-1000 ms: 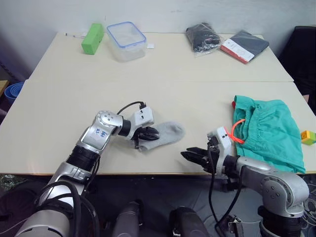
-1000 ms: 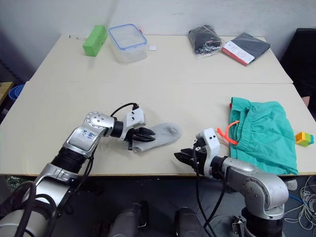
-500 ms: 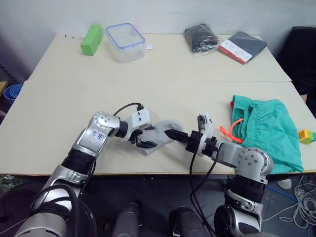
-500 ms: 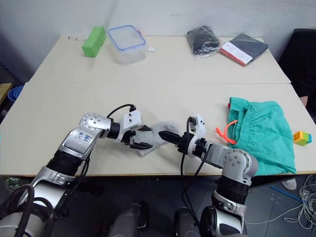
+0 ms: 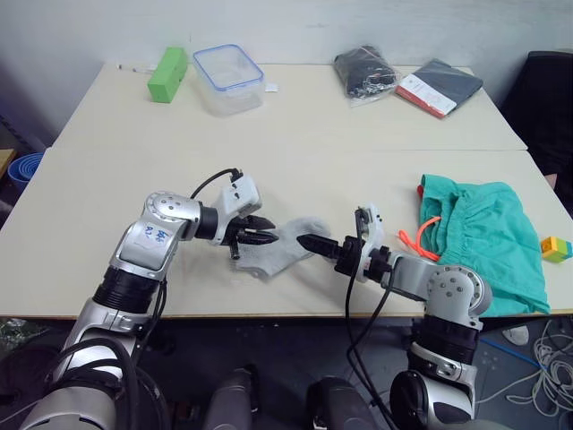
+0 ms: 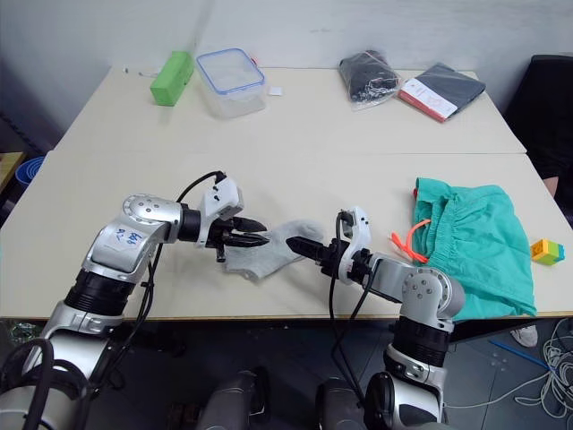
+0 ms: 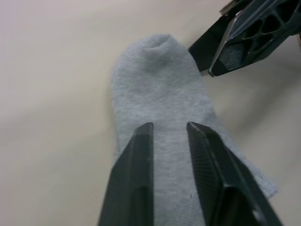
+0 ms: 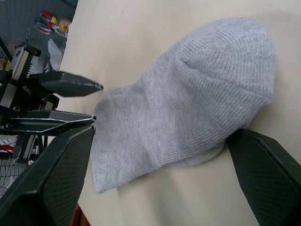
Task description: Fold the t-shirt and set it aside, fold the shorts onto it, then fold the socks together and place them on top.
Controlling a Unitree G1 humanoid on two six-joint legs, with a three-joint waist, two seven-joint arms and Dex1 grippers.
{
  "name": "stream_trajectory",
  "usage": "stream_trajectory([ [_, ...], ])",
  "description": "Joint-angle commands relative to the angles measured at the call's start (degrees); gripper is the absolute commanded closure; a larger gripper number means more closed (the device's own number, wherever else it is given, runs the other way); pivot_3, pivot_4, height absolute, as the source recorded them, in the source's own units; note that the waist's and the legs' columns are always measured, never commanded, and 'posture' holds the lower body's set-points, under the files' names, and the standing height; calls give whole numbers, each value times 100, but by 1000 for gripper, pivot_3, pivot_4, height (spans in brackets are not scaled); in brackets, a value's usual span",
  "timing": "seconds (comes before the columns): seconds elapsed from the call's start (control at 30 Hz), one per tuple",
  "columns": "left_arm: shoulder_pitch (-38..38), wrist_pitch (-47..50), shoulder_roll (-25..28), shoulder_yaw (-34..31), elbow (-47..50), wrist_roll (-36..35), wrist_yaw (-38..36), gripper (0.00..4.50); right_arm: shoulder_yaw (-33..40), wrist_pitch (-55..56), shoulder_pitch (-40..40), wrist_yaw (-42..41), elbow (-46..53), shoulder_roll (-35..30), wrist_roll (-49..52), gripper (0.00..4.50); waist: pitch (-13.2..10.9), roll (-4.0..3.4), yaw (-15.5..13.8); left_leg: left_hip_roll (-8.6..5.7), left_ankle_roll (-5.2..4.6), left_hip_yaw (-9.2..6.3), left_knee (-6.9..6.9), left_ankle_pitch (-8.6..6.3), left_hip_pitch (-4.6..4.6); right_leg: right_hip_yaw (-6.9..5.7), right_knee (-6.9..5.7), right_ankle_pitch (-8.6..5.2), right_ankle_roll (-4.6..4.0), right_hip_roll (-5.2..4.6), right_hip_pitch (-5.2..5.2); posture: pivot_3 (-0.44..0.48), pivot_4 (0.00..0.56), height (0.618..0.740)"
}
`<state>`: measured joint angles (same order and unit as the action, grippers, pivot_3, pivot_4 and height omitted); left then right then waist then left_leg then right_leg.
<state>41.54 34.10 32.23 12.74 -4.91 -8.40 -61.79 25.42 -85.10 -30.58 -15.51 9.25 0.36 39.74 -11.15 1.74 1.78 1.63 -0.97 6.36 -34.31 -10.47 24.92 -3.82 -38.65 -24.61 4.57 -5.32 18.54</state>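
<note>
The socks (image 5: 285,246) lie as a small, soft, light grey bundle on the cream table (image 5: 295,125), close to its near edge and between my two grippers; the knit looks flat and a little rumpled, with the rounded toe end pointing toward my right arm and the cuff end toward my left. My left gripper (image 5: 260,238) sits at the cuff end with its two black fingers a narrow gap apart, the tips over the grey cloth; I cannot tell whether they are pinching it or only resting above it. My right gripper (image 5: 309,242) comes in from the other side, its fingers spread wide on either side of the toe end, holding nothing. The shorts (image 5: 488,242) lie teal-green and loosely bunched near the table's right edge, well apart from the socks, their orange drawstring (image 5: 421,235) trailing toward my right arm. There is open tabletop all along the middle of the table beyond the socks. At the far edge stand a green box (image 5: 167,71), a clear container with a blue rim (image 5: 229,75), a black bagged cloth (image 5: 367,73) and a dark packet (image 5: 440,83).
</note>
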Motion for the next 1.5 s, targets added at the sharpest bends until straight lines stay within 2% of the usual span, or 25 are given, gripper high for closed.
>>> stream_trajectory([
  [0.03,-79,-226,-56,323,-17,234,93,4454,107,6,108,421,-413,-71,-310,0,6,0,-2,0,1,1,4,0,-4,1,2,0,0,0,-2,0,150,740],
  [0.2,-215,-507,-66,782,-396,683,219,4454,61,66,-6,494,-536,-9,-318,0,12,4,3,0,0,11,15,0,-15,13,8,1,-2,0,-3,0,150,740],
  [0.3,-314,-810,-14,956,-515,915,272,4500,29,157,-98,556,-668,29,-314,654,39,2,0,0,1,17,31,0,-37,17,16,1,-3,-2,-16,0,150,740],
  [0.43,-340,-831,-36,896,-589,916,309,4500,-44,352,-207,626,-833,90,-254,2112,53,-1,2,1,0,27,45,-3,-51,27,24,2,-4,-3,-20,0,150,740],
  [0.47,-345,-837,-26,882,-589,911,299,4500,-69,409,-230,625,-863,103,-226,2343,54,-2,5,1,0,28,47,-3,-52,29,24,2,-4,-2,-20,0,150,740],
  [0.5,-350,-837,-15,870,-586,910,297,4500,-77,455,-252,629,-887,120,-191,2834,54,-2,6,1,0,30,49,-3,-53,31,24,2,-4,-2,-19,0,150,740],
  [0.53,-353,-834,-7,861,-586,912,298,4500,-80,492,-274,634,-913,129,-162,3082,54,-3,6,1,-1,31,50,-3,-53,31,24,2,-4,-2,-18,0,150,740],
  [0.6,-360,-848,15,848,-596,926,306,4500,-99,553,-308,634,-962,133,-126,3900,55,-1,15,2,0,33,53,-2,-55,34,25,2,-4,-2,-18,0,150,740],
  [0.67,-375,-857,35,835,-590,930,310,4500,-141,632,-319,586,-982,111,-94,4430,55,-1,15,3,-1,33,54,-3,-56,34,26,3,-5,-2,-18,0,150,740],
  [0.73,-386,-855,52,818,-590,931,323,4500,-215,697,-326,469,-919,60,-14,4473,55,-1,17,3,-3,33,56,-5,-56,34,28,3,-6,-2,-19,0,150,740],
  [0.8,-405,-824,71,786,-582,929,351,4500,-668,943,-225,-21,-584,-226,47,4473,54,-3,22,3,-4,34,58,-6,-56,34,30,3,-6,-2,-18,0,150,740],
  [0.97,-433,-740,128,679,-576,935,415,4500,-2125,1900,36,-1349,317,-1178,-112,4473,46,-15,32,2,-7,42,74,-6,-52,39,47,3,-6,-2,-10,0,150,740],
  [1.07,-448,-668,149,638,-567,950,463,4500,-3091,2876,66,-2082,594,-1746,-627,4473,46,-15,40,3,-6,46,81,-6,-53,40,52,3,-6,1,-8,0,150,740],
  [1.3,-617,-311,172,474,-171,811,544,4500,-4429,4661,-235,-2767,173,-2179,-1927,4473,45,-13,67,5,2,46,81,-1,-53,36,58,3,-6,1,-9,0,150,740],
  [1.5,-832,33,320,185,271,674,680,4500,-4990,5666,-415,-3108,-513,-2150,-2696,4473,43,-9,118,5,8,45,80,3,-53,35,58,3,-6,1,-10,0,150,740],
])
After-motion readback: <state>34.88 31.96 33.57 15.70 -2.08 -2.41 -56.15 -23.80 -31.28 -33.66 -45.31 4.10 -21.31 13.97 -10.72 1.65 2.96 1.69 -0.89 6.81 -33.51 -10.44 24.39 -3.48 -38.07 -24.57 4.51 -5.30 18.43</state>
